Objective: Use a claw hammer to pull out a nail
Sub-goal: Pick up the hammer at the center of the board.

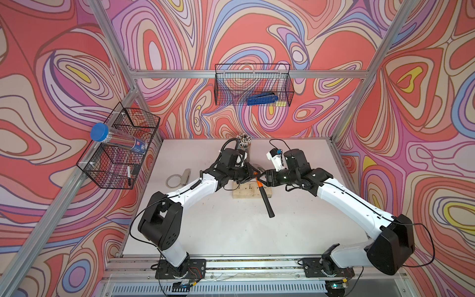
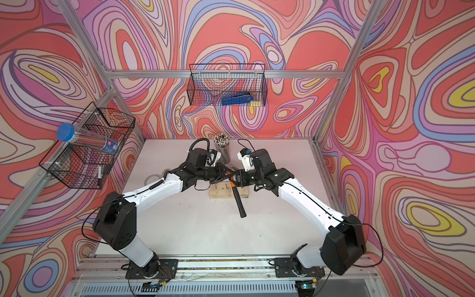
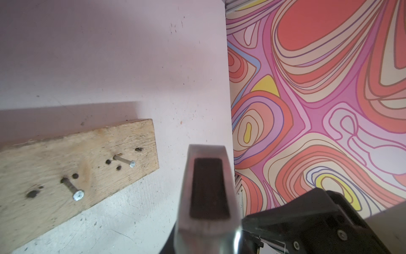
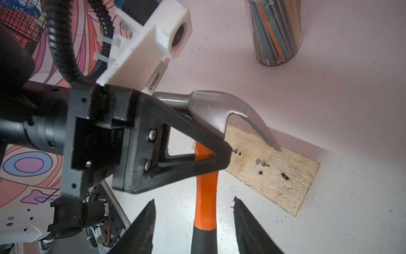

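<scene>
Left pincer point(image 1: 249, 175) clamped on claw hammer point(image 4: 205, 187) neck, steadying it; my right pincer point(image 4: 193, 201) apart, straddling the handle.

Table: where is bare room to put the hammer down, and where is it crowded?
Widest bare patch: table in front of the wooden block, between left arm and right arm, down to the front rail. A smaller patch: far right corner, behind the right arm. Crowded: the middle, around claw hammer, block and pencil cup.
</scene>
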Robot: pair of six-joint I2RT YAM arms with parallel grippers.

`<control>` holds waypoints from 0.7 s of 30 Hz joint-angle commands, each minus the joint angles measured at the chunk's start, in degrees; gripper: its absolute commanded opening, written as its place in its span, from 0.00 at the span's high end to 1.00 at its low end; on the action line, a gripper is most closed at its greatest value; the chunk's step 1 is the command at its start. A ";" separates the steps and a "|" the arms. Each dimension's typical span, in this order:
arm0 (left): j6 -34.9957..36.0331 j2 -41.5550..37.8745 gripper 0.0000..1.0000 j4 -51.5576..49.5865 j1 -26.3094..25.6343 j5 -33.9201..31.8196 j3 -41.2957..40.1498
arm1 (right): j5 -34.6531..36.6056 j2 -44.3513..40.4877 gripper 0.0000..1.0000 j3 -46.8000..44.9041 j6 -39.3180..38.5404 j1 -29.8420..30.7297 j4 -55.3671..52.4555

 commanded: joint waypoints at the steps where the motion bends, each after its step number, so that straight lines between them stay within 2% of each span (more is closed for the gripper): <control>1: -1.30 -6.05 1.00 7.16 1.07 -0.53 -1.32 | 2.67 -1.43 0.29 -0.59 0.47 0.26 1.53; 8: -2.14 -12.55 1.00 12.56 3.81 -6.01 -7.34 | 6.83 -1.98 0.32 -2.01 3.77 0.25 5.58; 13: -1.45 -18.25 1.00 15.89 5.30 -12.84 -12.12 | 6.97 -4.82 0.30 -9.42 3.02 0.24 17.12; 16: -0.80 -20.93 1.00 17.59 5.66 -16.22 -13.96 | 6.36 -5.92 0.30 -11.08 5.59 0.17 20.53; 21: -2.27 -24.74 1.00 27.66 5.68 -22.65 -19.65 | -5.99 -4.33 0.30 -11.08 11.44 -2.59 25.91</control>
